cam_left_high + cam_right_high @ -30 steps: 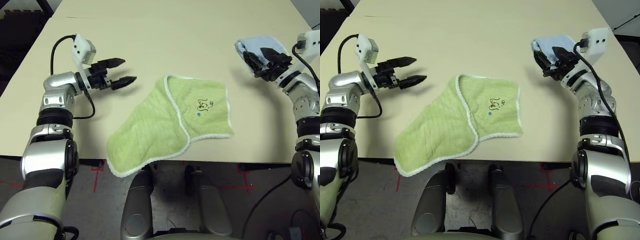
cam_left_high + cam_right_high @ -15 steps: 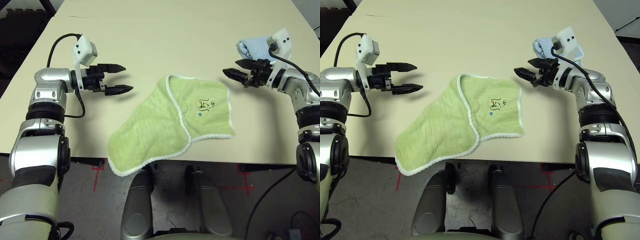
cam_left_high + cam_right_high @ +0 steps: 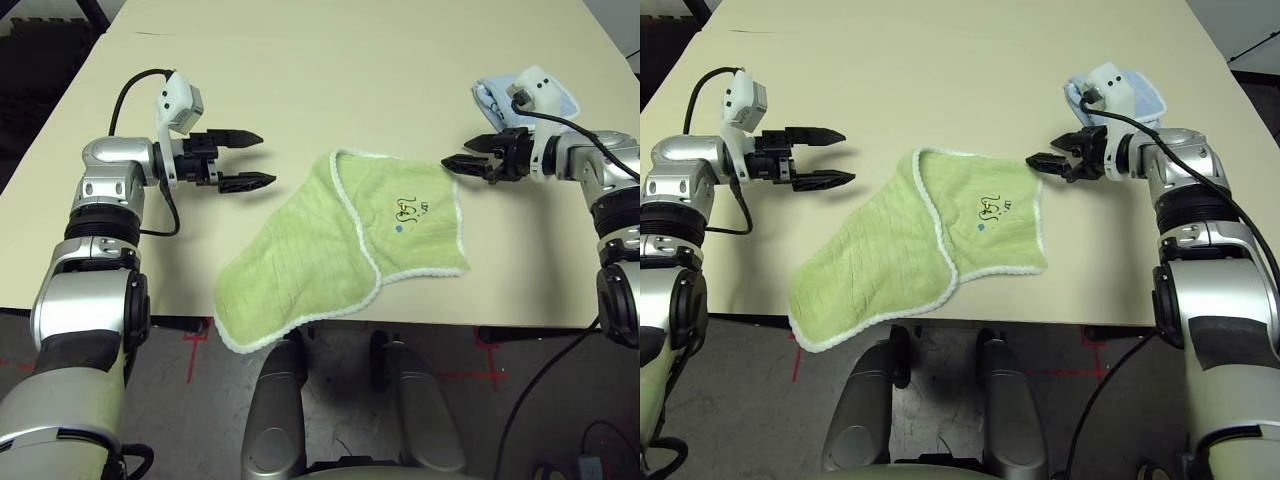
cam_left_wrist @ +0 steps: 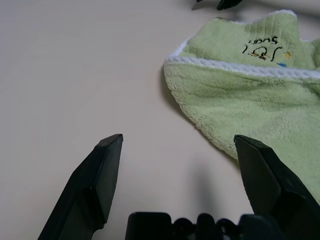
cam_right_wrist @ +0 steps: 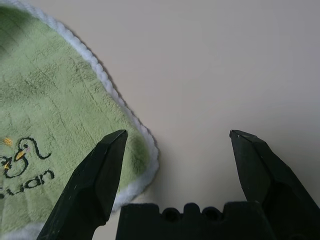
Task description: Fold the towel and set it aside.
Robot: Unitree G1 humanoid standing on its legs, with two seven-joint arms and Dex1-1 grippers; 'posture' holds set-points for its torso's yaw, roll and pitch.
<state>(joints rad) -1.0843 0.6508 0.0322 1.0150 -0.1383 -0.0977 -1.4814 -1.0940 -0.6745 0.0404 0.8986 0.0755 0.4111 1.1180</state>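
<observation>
Left gripper (image 3: 248,158), fingers spread and empty, is hovering over the table (image 3: 330,80), with the towel (image 3: 345,250) lying just beyond its tips. Right gripper (image 3: 460,155), also spread and empty, is hanging directly above the towel's far right corner, a light blue folded towel (image 3: 500,92) behind it.
</observation>
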